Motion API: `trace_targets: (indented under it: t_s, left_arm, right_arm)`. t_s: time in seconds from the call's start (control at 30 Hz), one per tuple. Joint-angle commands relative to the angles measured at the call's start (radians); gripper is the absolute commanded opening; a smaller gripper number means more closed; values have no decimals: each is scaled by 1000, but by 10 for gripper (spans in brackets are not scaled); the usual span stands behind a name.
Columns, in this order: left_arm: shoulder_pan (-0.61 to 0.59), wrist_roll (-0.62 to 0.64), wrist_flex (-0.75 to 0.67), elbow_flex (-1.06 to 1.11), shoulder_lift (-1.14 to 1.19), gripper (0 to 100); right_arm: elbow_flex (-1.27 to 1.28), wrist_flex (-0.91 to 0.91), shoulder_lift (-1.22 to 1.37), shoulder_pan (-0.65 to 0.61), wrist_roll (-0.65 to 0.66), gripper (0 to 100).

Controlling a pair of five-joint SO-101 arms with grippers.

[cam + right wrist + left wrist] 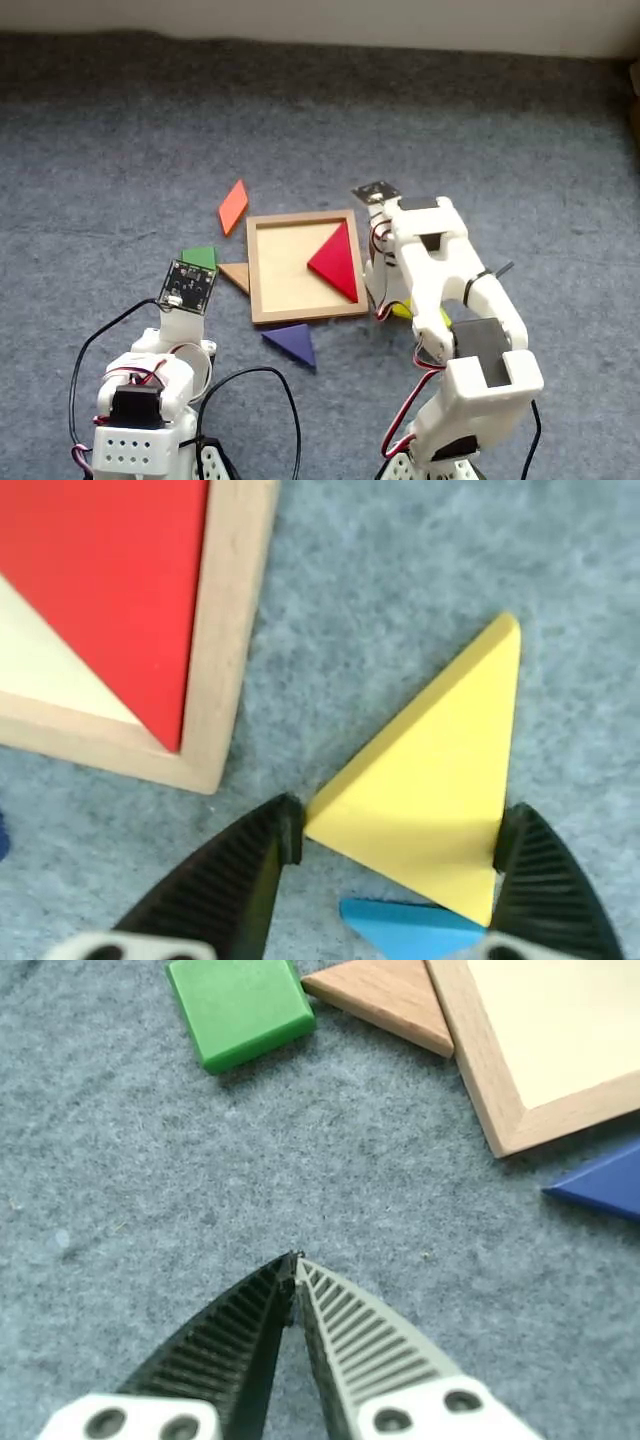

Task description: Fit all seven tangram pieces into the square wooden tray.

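Currently the right claw (395, 830) is spread wide, with both fingers (250, 870) against the yellow triangle (430, 790), one at a corner and one on a side. It isn't gripped yet. The yellow triangle is at 4 o'clock of the wooden tray (253, 270), just outside the rim. The left claw (295, 1260) is closed tip to tip, holds nothing, and hangs over bare worktop (120, 150) at about 7 o'clock of the tray. The red triangle (335, 262) lies inside the tray toward its 3 o'clock side.

Risks:
- The corner-and-side contact is uneven, so the piece could twist or squirt out on the lift.
- The light blue piece (410, 928) sits right against the yellow one's edge and could get dragged or pinched along.
- A low carry could clip the rim and shove the tray or the red triangle.

Hard to see:
- In the high view the right arm covers most of the yellow triangle.
- The light blue piece is cut off at the frame edge, so its shape is unclear.
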Motion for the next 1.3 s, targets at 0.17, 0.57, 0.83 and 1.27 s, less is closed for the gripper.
trace_targets:
  t_s: [0.17, 0.57, 0.83, 1.27]
  left_arm:
    - [-4, 8, 8, 19, -28, 5]
    - [-4, 8, 8, 19, -28, 5]
    - [-4, 8, 8, 19, -28, 5]
    - [-4, 8, 8, 19, -28, 5]
  right_arm:
    - [-41, 19, -18, 15, 11, 269]
    - [-97, 88, -22, 13, 64, 248]
    - [-97, 87, -21, 13, 63, 246]
    - [-45, -16, -10, 15, 64, 248]
